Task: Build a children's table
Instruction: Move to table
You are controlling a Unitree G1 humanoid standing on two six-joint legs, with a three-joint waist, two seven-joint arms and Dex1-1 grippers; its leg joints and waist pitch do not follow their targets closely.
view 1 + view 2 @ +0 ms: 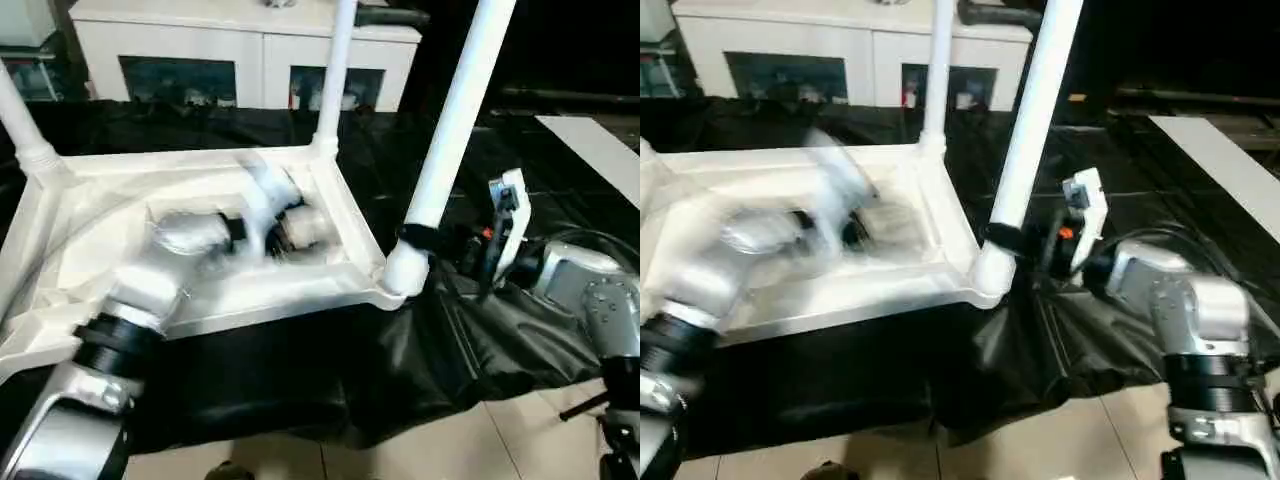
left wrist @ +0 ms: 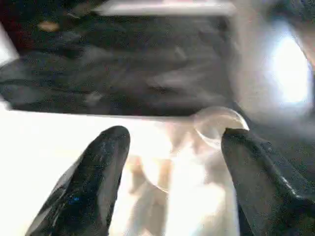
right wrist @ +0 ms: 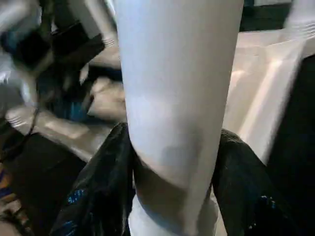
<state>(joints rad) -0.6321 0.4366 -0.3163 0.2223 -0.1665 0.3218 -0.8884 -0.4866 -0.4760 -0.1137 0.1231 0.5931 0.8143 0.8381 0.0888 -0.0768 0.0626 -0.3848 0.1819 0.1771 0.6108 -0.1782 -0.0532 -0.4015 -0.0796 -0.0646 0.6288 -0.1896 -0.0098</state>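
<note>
tabletop [image 1: 345, 235]: lies upside down on a black sheet [image 1: 470, 350], ribbed underside up, in front of a white cabinet [image 1: 250, 45].
legs: three stand upright in corner sockets. The near leg [image 1: 450, 135] rises from the socket [image 1: 405, 272] at the corner closest to the right arm; a far leg [image 1: 335, 75] stands at the corner behind it; a third leg [image 1: 20, 125] shows at the far left corner. The fourth corner is out of frame, so I cannot tell whether its leg is in.
step in hand: by my reading, seating the near leg in its socket.
how to do it well: keep the leg in line with the socket and press straight along its length; a sideways push would likely tip the light top or jam the taper. Hold low, near the joint, where there is least leverage to wobble. The other arm would help by steadying the top.
right gripper [image 3: 170, 172]: pinches the near leg just above the socket, one black finger on each side of the tube.
right arm: reaches in from the right, forearm roughly level, wrist bent toward the leg.
left gripper [image 2: 172, 147]: fingers spread, nothing between them, over the white underside.
left arm: crosses up from the lower left, hand blurred above the middle of the top.
</note>
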